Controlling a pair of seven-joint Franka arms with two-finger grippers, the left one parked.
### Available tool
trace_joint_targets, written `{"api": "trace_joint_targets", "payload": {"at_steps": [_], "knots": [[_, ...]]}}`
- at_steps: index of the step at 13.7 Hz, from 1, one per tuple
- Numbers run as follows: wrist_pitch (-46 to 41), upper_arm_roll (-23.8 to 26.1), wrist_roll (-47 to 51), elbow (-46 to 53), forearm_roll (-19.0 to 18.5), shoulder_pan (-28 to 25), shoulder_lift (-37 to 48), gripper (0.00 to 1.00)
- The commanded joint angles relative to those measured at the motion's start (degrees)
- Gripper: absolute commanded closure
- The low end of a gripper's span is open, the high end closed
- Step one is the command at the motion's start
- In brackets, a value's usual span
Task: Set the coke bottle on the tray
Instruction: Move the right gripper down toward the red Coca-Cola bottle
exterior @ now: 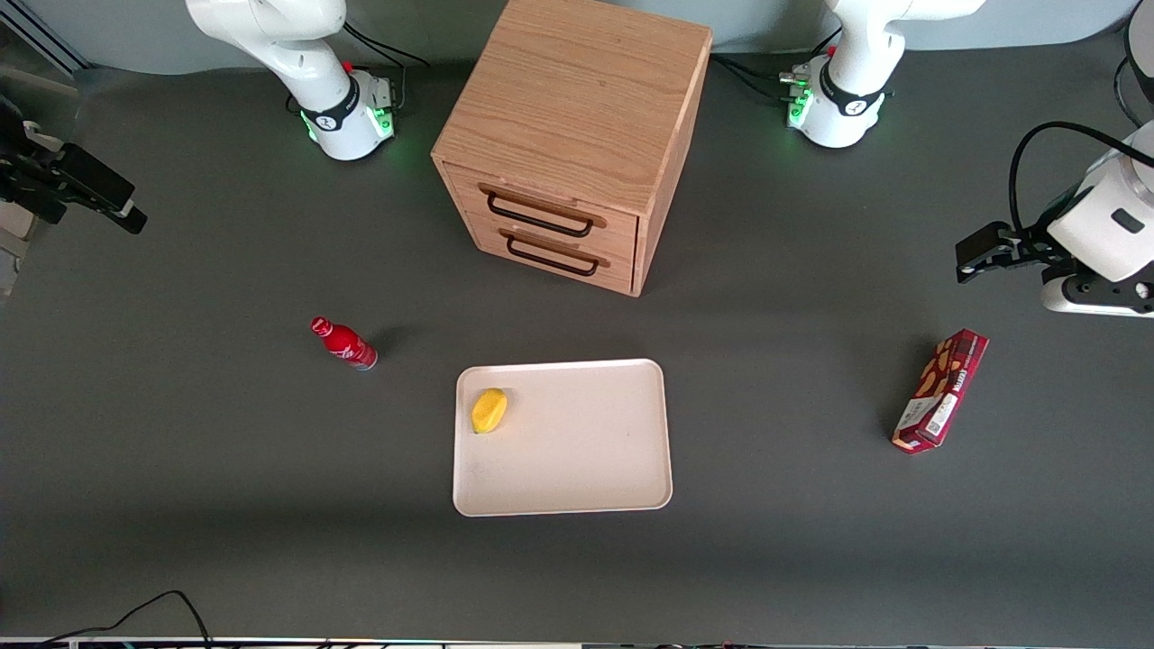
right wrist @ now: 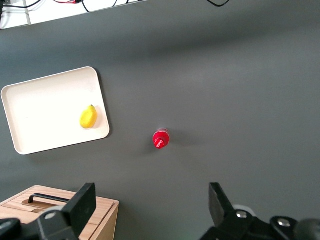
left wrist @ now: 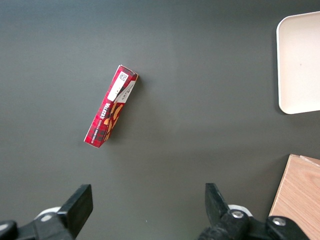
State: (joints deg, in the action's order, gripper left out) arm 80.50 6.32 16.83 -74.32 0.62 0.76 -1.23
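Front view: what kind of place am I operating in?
Likely a robot lab tabletop: a dark mat with staged props, a coke bottle, tray and small wooden drawer cabinet. The open gripper hangs aside.

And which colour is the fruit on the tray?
Yellow fruit, best in the front view.

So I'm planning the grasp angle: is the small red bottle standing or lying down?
Upright: the small red bottle shows its cap end-on from above, far from the open gripper.
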Motion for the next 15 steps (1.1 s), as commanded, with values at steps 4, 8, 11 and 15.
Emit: {"api": "trace_joint_targets", "payload": {"at_steps": [4, 8, 11, 15], "knots": [[-2.5, 0.5, -0.7, 0.7, 0.8, -0.4, -1.5, 0.0], [2.8, 0.6, -0.7, -8.4, 0.9, -0.1, -2.6, 0.0], [13.1, 0.7, -0.7, -19.8, 2.2, 0.0, -2.6, 0.0], [26.2, 0.7, -0.7, -32.4, 2.3, -0.5, -4.0, 0.0]]}}
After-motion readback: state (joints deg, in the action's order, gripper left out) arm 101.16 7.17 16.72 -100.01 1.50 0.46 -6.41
